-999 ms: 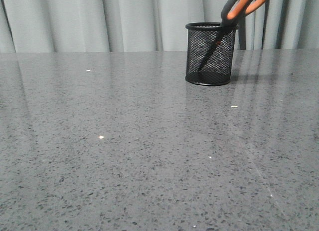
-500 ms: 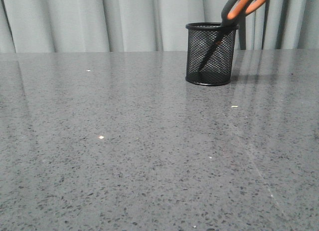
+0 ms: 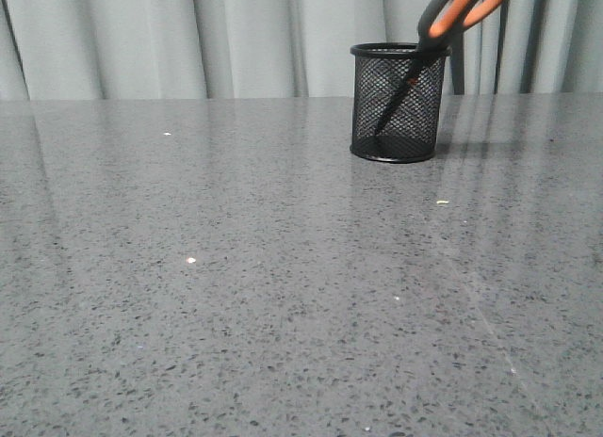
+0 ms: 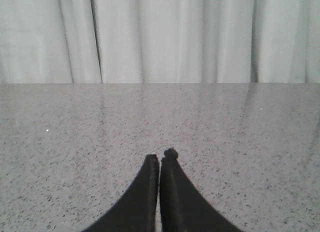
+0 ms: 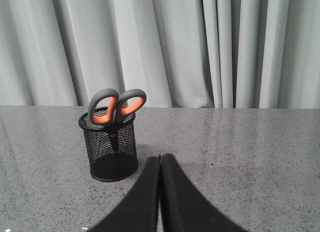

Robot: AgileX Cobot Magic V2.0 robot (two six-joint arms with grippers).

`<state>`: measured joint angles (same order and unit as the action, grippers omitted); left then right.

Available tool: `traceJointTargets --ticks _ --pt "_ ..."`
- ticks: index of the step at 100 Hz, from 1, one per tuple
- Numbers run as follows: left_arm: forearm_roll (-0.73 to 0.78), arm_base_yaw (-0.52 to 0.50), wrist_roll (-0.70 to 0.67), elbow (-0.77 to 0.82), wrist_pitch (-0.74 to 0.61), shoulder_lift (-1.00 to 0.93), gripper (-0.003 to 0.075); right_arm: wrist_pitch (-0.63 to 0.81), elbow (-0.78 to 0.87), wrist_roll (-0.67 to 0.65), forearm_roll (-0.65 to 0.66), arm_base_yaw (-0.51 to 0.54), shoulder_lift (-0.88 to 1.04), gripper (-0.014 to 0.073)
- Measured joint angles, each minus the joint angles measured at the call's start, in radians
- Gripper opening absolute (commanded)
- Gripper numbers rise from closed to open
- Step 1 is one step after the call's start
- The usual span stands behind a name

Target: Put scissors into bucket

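The black wire-mesh bucket (image 3: pixel 399 103) stands upright on the grey table, far right of centre in the front view. The scissors (image 3: pixel 459 13) stand in it, blades down, the grey and orange handle loops leaning out over the rim to the right. The right wrist view shows the bucket (image 5: pixel 109 147) with the scissors' handles (image 5: pixel 116 106) above its rim. My right gripper (image 5: pixel 160 156) is shut and empty, apart from the bucket. My left gripper (image 4: pixel 161 156) is shut and empty over bare table. Neither gripper shows in the front view.
The grey speckled table (image 3: pixel 283 286) runs back to pale grey curtains (image 3: pixel 236 37). A few small light specks (image 3: pixel 191 260) lie on the surface.
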<state>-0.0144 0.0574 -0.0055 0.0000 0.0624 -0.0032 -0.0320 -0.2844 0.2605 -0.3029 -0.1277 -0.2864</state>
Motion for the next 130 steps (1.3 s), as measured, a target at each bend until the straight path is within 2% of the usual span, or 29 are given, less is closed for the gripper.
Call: traceJointTargets --ticks 96,104,116,130 --pt "0.0 -0.007 -0.002 0.0 0.026 0.0 -0.002 0.0 0.002 0.0 0.003 0.0 0.0 -0.0046" --pt "0.0 -0.007 -0.002 0.0 0.026 0.0 -0.002 0.003 0.02 -0.02 0.063 0.0 0.0 -0.0046" --pt "0.0 -0.007 -0.002 0.0 0.026 0.0 -0.002 -0.013 0.084 -0.156 0.212 0.02 0.023 -0.0046" --pt "0.0 -0.007 -0.004 0.0 0.026 0.0 -0.002 -0.051 0.177 -0.215 0.281 0.051 0.13 -0.0046"
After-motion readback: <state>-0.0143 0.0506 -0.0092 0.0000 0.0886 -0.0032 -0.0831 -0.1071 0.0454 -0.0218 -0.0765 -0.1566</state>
